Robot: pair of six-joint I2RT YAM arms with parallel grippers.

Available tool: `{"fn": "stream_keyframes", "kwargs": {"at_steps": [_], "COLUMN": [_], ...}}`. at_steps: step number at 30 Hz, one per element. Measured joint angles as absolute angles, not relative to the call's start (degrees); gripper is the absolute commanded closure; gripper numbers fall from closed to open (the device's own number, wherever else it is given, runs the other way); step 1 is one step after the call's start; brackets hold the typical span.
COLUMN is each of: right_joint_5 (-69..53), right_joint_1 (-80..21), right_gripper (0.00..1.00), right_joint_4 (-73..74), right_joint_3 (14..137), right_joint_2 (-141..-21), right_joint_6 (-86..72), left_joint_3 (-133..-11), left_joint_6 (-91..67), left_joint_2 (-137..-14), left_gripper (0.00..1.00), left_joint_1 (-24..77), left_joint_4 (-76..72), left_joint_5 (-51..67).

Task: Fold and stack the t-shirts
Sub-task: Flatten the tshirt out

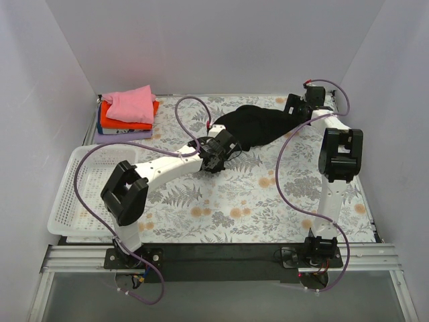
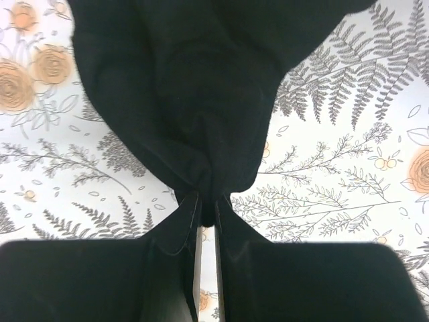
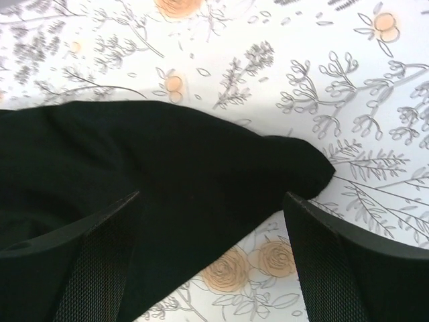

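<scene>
A crumpled black t-shirt point(image 1: 258, 124) lies at the back middle of the flowered tablecloth. My left gripper point(image 1: 224, 149) is shut on a pinched fold of the black t-shirt point(image 2: 201, 114) at its near left edge, the cloth bunched between the fingertips. My right gripper point(image 1: 295, 111) is open over the shirt's far right corner point(image 3: 174, 174), its two fingers point(image 3: 94, 255) spread wide above the cloth and holding nothing. A stack of folded t-shirts stands at the back left: pink point(image 1: 132, 104) on top, orange point(image 1: 127, 122) below it, blue and lilac point(image 1: 120, 136) at the bottom.
A white mesh basket point(image 1: 74, 194) stands along the table's left edge, next to the left arm. White walls close in the back and both sides. A black rail point(image 1: 221, 255) with the arm bases runs along the near edge.
</scene>
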State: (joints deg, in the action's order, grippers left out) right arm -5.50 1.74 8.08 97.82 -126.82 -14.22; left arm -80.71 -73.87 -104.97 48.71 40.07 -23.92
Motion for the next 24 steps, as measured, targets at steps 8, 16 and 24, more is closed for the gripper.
{"fn": "stream_keyframes", "kwargs": {"at_steps": [8, 16, 24], "right_joint_5": [-2.66, -1.78, -1.83], "right_joint_1": [2.02, 3.68, 4.14], "right_gripper": [0.09, 0.10, 0.30], "right_joint_4": [10.07, 10.41, 10.68], "right_joint_3": [99.55, 102.59, 102.87], "right_joint_2": [-128.01, -131.66, -132.57], "right_joint_6": [-12.19, -11.60, -11.40], "left_joint_3": [-80.03, -79.75, -79.77], "left_joint_6": [-75.92, -76.97, -77.41], "left_joint_2": [-101.49, -99.26, -97.97], "left_gripper": [1.00, 1.00, 1.00], "left_joint_1": [48.01, 46.96, 45.78], "left_joint_4": [43.97, 46.85, 48.73], "left_joint_5": [-26.00, -27.09, -27.79]}}
